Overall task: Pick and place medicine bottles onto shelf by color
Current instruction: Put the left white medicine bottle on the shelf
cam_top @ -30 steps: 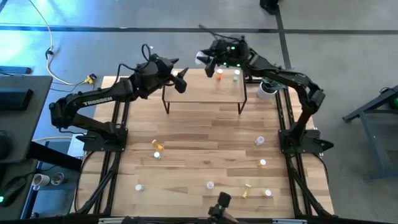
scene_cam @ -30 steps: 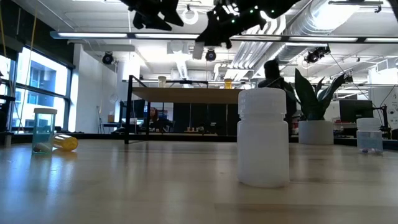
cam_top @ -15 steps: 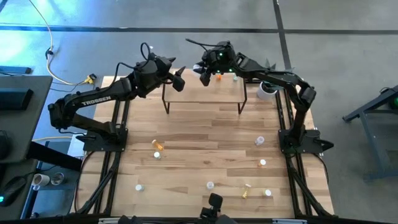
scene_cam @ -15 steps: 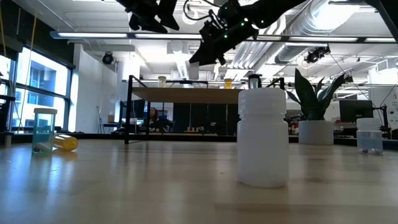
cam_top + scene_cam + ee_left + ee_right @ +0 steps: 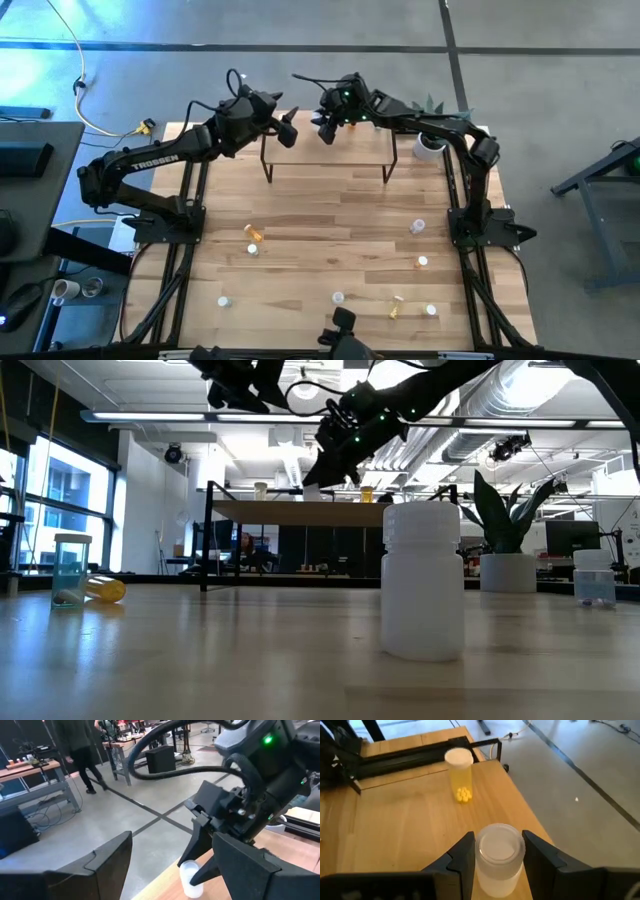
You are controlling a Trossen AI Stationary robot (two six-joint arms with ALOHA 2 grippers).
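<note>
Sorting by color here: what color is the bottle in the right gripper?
Frosted white, clearest in the right wrist view: the bottle sits in the right gripper.

One shelf [image 5: 327, 145], two arms, one plant [image 5: 503, 510] — and eight small bottles lie loose on the table [image 5: 320, 215], from seven to four o'clock.
</note>
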